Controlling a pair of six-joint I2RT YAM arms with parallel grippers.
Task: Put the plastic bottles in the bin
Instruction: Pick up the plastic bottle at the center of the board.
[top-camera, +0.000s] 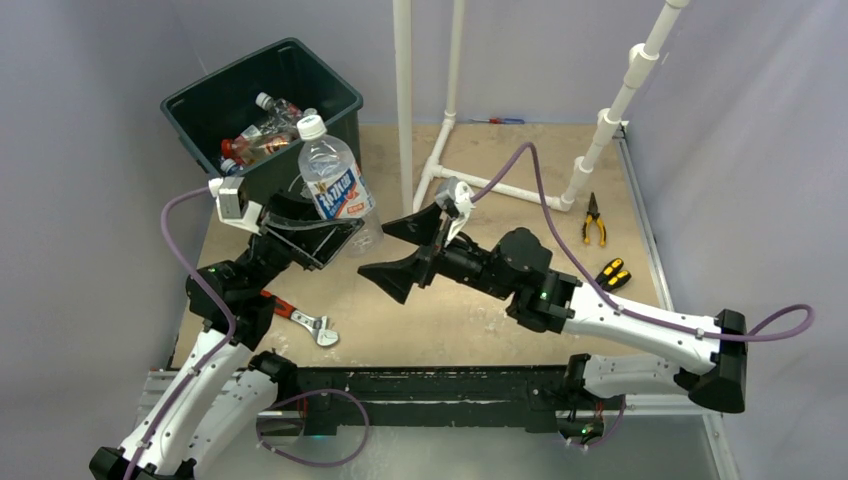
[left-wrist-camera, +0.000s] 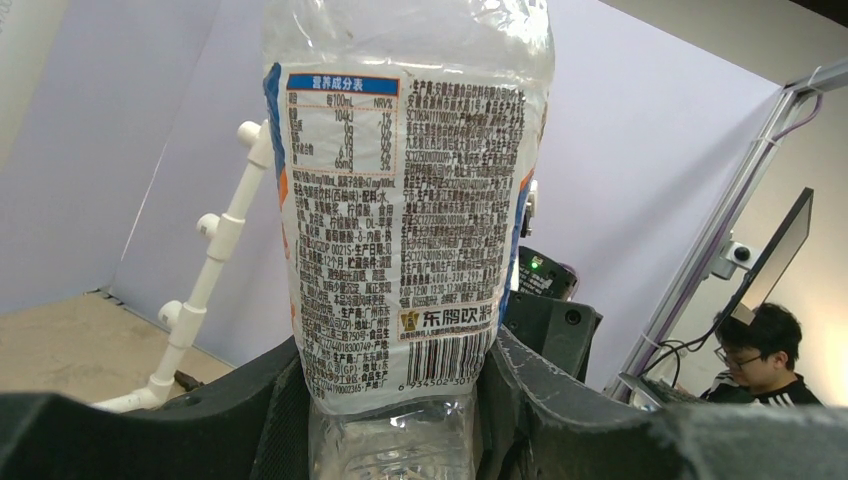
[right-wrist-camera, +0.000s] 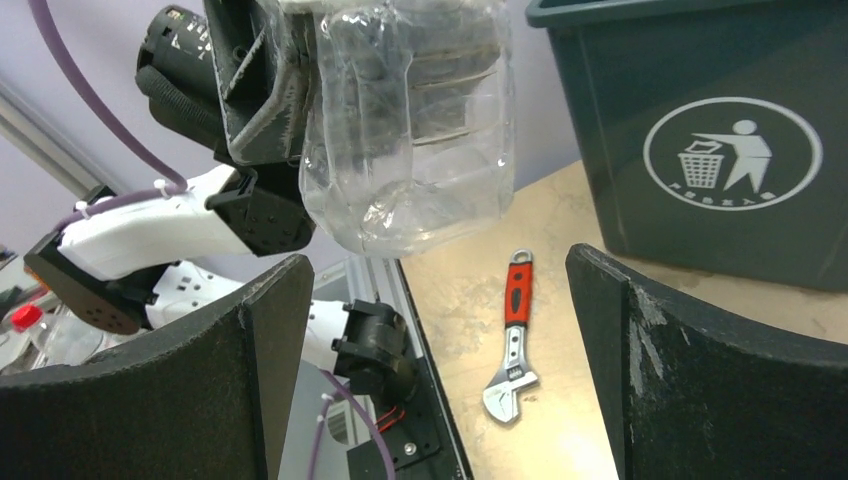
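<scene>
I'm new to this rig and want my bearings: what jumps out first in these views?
A large clear bottle with a blue label, clamped cap-up in the left jaws, hangs close to the dark green bin at the far left, which has other bottles inside. The right jaws gape wide open beside it, empty.

You have bright, even light with soft shadows on the surface (top-camera: 450, 335). Glare streaks the bottle (right-wrist-camera: 420, 130) up close.
</scene>
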